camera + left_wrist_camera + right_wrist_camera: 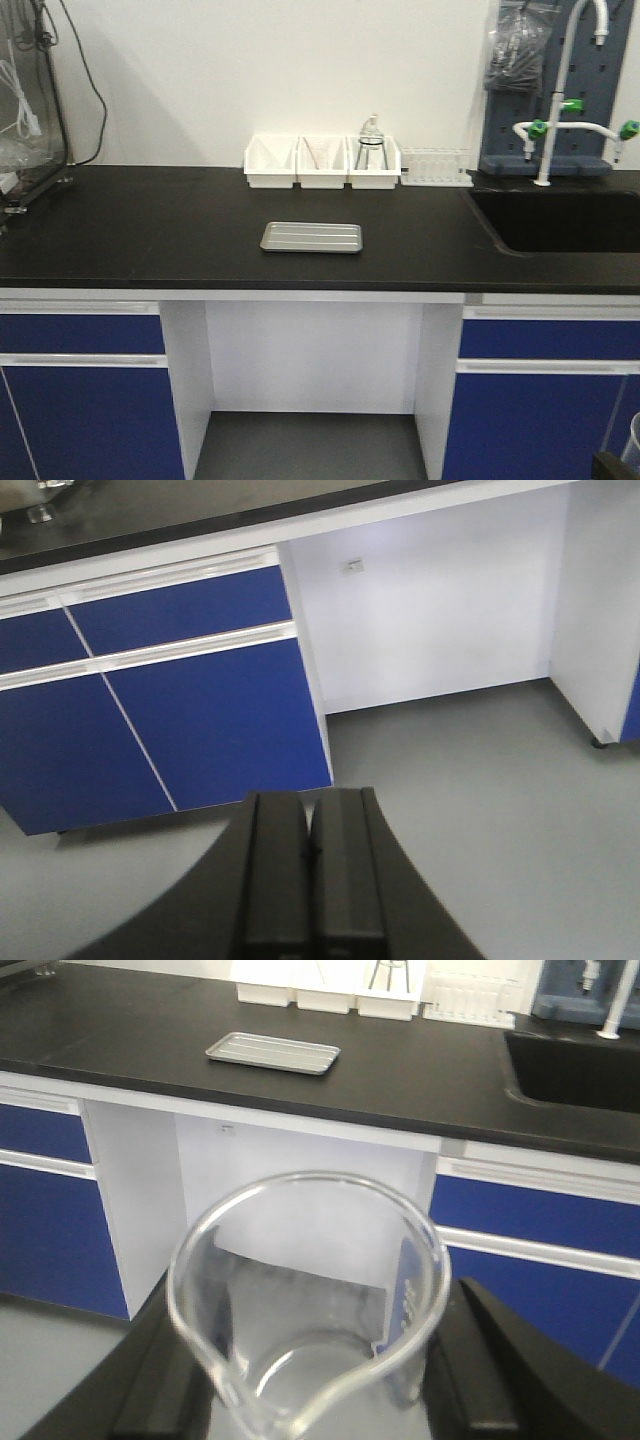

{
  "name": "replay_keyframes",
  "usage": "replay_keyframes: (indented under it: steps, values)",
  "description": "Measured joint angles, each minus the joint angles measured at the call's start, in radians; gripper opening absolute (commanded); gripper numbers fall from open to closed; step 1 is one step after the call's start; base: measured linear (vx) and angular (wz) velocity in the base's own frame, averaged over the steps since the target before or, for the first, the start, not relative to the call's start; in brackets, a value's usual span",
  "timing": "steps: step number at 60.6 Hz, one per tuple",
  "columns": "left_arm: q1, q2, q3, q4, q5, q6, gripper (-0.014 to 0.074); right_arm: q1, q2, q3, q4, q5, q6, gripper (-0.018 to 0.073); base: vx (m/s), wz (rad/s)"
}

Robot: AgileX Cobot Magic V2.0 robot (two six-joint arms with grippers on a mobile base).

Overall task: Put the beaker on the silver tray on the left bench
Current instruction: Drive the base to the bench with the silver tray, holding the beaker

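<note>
Fingers (pixel 505 1370) of your right gripper (pixel 318 1375) are held apart by the beaker (pixel 300 1185) and clamp it between them, one black finger against each side of the glass. The beaker stands upright with its pouring lip turned toward the wrist camera. A column of blue graduation marks runs down its right wall, too blurred to read. It hangs in the air on the near side of the bench front, above the level of the black top.

Your left gripper (pixel 310 870) is fully closed, its two black fingers pressed together with nothing between them, above the grey floor (pixel 480 780) by the blue cabinet doors (pixel 200 710).

Beyond both, you face the left bench (pixel 150 230), with its black top, white frame and an open white kneehole between the blue doors. The silver tray (pixel 311 237) lies flat near the middle of the top, well apart from the beaker. Farther back, three white bins (pixel 322 160) sit in a row against the white wall, with a rack of tubes (pixel 436 167) just to their right. At the right end are the sunken black sink (pixel 560 220) and a tall white tap (pixel 555 100) with green handles.
</note>
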Motion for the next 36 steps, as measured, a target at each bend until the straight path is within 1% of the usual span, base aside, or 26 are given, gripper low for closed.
replay_keyframes:
  steps: [13,36]
  values:
    - [0.0,0.0,0.0,0.0,0.0,0.0,0.0001,0.0,0.0,0.0,0.0,0.0,0.0,-0.0011,0.27,0.18]
    - [0.0,0.0,0.0,0.0,0.0,0.0,0.0001,0.0,0.0,0.0,0.0,0.0,0.0,-0.0011,0.31,0.08]
